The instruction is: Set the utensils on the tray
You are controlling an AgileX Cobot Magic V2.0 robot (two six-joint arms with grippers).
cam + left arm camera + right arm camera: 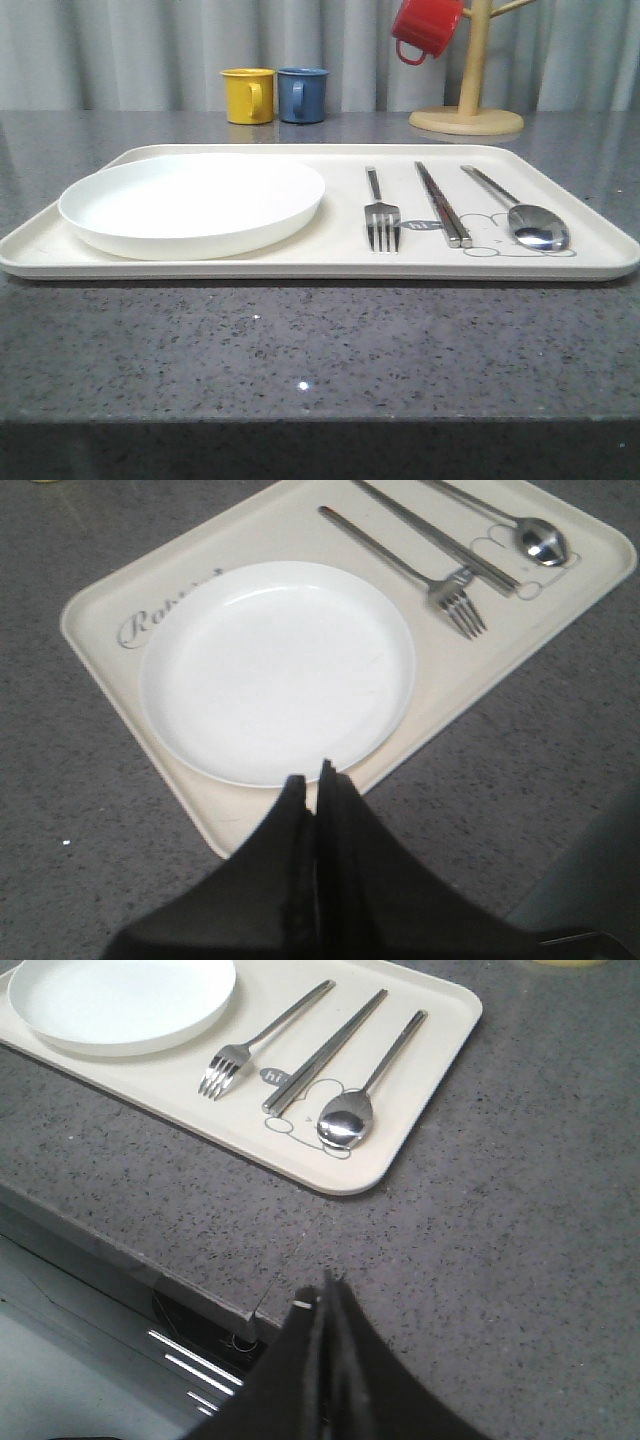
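Utensils on tray; rabbit drawing partly covered; both end effectors clenched, empty.

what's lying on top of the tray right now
On the tray: a round white plate at its left, then a fork, a pair of chopsticks and a spoon side by side. The plate covers part of the script, the cutlery part of the rabbit drawing.
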